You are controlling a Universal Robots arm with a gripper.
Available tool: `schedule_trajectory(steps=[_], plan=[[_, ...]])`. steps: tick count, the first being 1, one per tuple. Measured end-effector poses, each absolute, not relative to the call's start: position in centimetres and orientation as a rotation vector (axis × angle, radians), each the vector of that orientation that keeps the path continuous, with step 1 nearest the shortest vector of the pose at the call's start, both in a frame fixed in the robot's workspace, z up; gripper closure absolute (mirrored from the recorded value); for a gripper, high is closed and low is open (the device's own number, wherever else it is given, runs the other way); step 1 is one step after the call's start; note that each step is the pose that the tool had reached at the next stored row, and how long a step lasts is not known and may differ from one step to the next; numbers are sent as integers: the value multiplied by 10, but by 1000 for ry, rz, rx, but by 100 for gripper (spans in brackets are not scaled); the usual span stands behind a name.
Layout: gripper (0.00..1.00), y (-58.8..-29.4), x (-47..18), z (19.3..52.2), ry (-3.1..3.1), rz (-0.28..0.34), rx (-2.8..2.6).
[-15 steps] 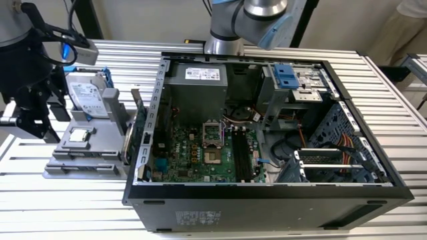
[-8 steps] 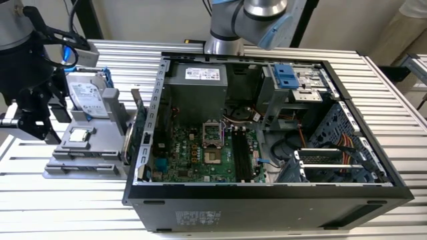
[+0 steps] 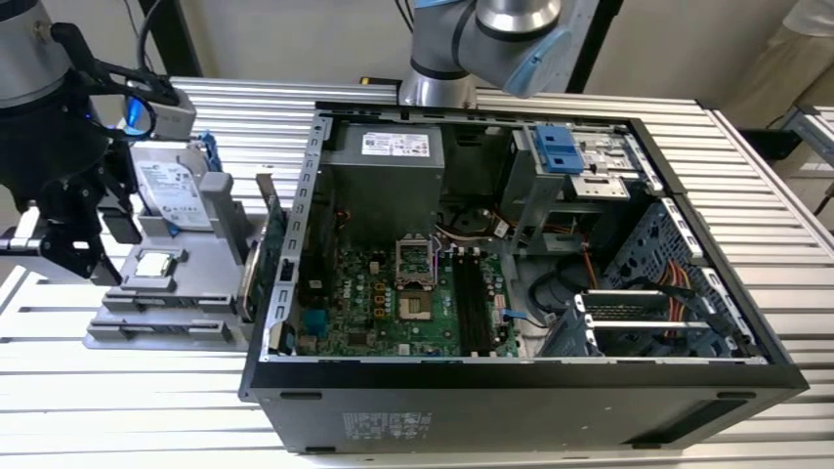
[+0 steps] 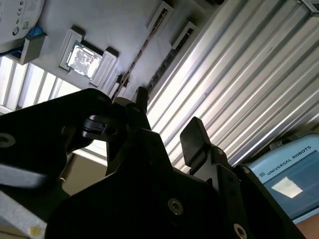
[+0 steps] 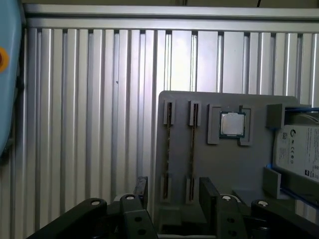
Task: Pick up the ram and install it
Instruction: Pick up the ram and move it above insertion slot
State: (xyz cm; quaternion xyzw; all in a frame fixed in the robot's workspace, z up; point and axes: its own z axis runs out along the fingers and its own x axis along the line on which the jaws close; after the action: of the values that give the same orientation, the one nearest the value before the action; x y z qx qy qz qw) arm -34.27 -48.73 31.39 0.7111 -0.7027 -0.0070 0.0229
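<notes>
The task is at its start, by my judgement. Two ram sticks [image 5: 192,149] stand on edge in the slots of a grey holder [image 5: 249,169], which lies on the ribbed metal surface [image 5: 75,99] beside the open computer case [image 3: 521,391]. None of them has been lifted.

The claw [image 5: 174,185] hangs above the end of the holder where the sticks are. Its two fingers [image 5: 141,185] are spread wide with nothing between them, and I cannot tell that they touch either stick.

Inside the case, the long dark memory slots [image 3: 470,303] on the motherboard [image 3: 378,303] look unfilled. So both the pick-up and the fitting remain to be done.

The holder also carries a square silver processor chip [image 5: 232,123] and a hard drive [image 5: 299,149].

As for writing:
- The hard drive has a white printed label.
- The power supply [image 3: 395,145] in the case has another label.
- There is a sticker [image 3: 387,425] on the outer wall of the case.
- In the second wrist view, a pale blue housing [image 4: 289,174] has dark lettering.
</notes>
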Motion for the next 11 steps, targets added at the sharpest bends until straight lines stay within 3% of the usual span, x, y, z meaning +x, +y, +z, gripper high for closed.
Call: schedule_trajectory(steps=[11], plan=[[0, -487, -343, 307, -2175, -20, 2201]])
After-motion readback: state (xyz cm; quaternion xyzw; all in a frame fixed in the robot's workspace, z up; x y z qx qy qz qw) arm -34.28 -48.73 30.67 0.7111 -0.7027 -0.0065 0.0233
